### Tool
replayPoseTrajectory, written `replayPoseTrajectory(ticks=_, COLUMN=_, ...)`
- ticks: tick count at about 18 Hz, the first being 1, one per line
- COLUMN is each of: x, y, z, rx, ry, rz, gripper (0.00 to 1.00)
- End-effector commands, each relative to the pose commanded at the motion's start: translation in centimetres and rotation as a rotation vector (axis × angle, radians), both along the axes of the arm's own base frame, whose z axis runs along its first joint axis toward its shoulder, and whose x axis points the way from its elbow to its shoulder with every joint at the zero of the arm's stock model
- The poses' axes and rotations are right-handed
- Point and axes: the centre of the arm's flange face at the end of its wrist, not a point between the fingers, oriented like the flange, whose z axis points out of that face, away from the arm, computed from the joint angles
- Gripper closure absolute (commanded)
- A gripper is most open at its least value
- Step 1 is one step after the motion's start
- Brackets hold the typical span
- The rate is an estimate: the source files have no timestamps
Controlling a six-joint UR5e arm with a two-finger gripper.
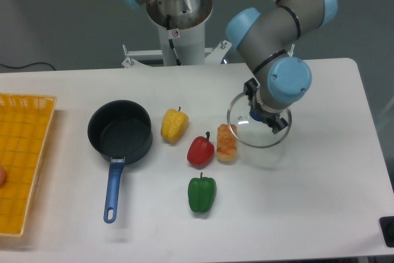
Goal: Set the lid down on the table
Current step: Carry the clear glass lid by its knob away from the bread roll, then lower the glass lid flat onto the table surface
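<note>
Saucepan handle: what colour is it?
Blue. The saucepan handle shows clearly in the fixed camera view, pointing toward the near table edge.

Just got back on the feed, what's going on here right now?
The gripper holds the lid by its knob, over the table to the right of the peppers. The lid is off the pot, which sits open on the left. The lid looks not yet set down.

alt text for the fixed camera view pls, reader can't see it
A robot arm's gripper holds a clear glass lid above the right half of a white table. To its left sit an orange block, red, yellow and green peppers, an open saucepan and a yellow tray.
</note>
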Motion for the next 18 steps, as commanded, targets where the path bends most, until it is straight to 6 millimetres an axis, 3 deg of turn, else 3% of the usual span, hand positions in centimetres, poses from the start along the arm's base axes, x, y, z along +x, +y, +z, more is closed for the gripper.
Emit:
replayPoseTrajectory(ticks=6, x=-1.9, y=-0.4, z=-1.8, rx=0.016, ry=0.008, rz=-0.01, gripper=0.45)
replayPoseTrajectory(ticks=18, x=-3.3, y=0.4, z=-5.1, rx=0.034, ry=0.023, rz=-0.01, gripper=0.45)
